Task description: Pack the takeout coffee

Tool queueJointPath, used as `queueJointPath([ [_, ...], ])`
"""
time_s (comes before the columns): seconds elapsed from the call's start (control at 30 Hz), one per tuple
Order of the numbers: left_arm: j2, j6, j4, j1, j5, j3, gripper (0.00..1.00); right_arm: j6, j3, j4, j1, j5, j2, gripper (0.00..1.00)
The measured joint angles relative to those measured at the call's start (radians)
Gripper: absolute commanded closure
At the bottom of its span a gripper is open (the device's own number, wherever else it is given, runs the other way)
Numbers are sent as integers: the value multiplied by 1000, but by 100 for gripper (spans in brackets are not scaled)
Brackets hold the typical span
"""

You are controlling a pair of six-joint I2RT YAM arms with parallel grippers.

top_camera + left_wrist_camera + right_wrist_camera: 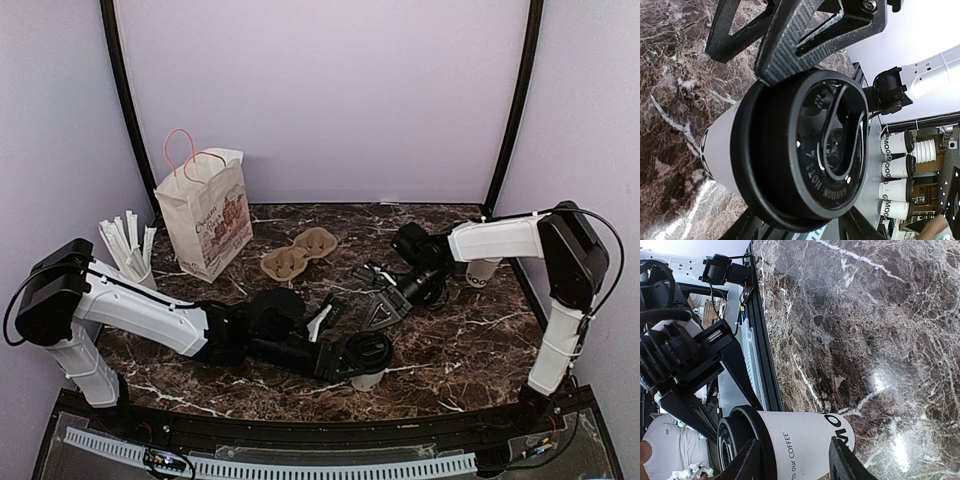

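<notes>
Zero packing is done so far, as much as is visible: the takeout coffee, a small tapered white paper cup w/ a black round plastic lid (368, 379), stands upright on the dark marble table (470, 340) near the front edge, approx. in the middle and well apart from the bag. The left end effector (362, 352) is closed around the cup's top, its fingers (782, 40) pressing on the lid rim in the left wrist view. So the grasp seems made, but no lift shows; in the right wrist view the cup bottom seems to rest on the table. The right end effector (794, 442) is open and grips nothing. It hovers just beside the same cup, w/ the cup wall showing between its two spread fingers. Left to do, in my judgement: lift the cup, carry it toward the back left and lower it into a container. Containers: the white printed paper bag w/ pink cord handles (205, 220) stands upright at back left, mouth open upward, inside not visible. Just right of it lies the brown moulded-pulp cup carrier (297, 255); its wells look empty. At far left a white cup (140, 268) holds white wrapped straws (125, 238). A second white paper cup (483, 272) stands by the right arm, partly hidden, so I cannot tell if it has a lid.
</notes>
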Motion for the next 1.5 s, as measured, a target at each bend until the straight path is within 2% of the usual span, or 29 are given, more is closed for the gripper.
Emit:
queueJointPath([
  [0.17, -18, 36, -8, 1, -43, -6, 48, -44, 50, -54, -9, 5, 17, 53],
  [0.37, -74, 132, -61, -5, -169, -12, 46, -89, 114, -118, -22, 72, 19, 47],
  [0.63, -125, 208, -143, -14, -290, -7, 38, -119, 157, -180, -30, 111, 19, 39],
  [0.97, -199, 228, -149, -13, -263, -9, 27, -137, 232, -235, -50, 106, -6, 33],
  [1.1, -191, 185, -129, -13, -257, -11, 27, -148, 210, -237, -51, 98, -41, 32],
  [1.27, -109, 146, -128, -13, -254, 23, 28, -165, 160, -242, -51, 89, -63, 32],
  [1.5, -53, 166, -116, -3, -258, 71, 30, -222, 105, -278, -51, 76, -108, 36],
])
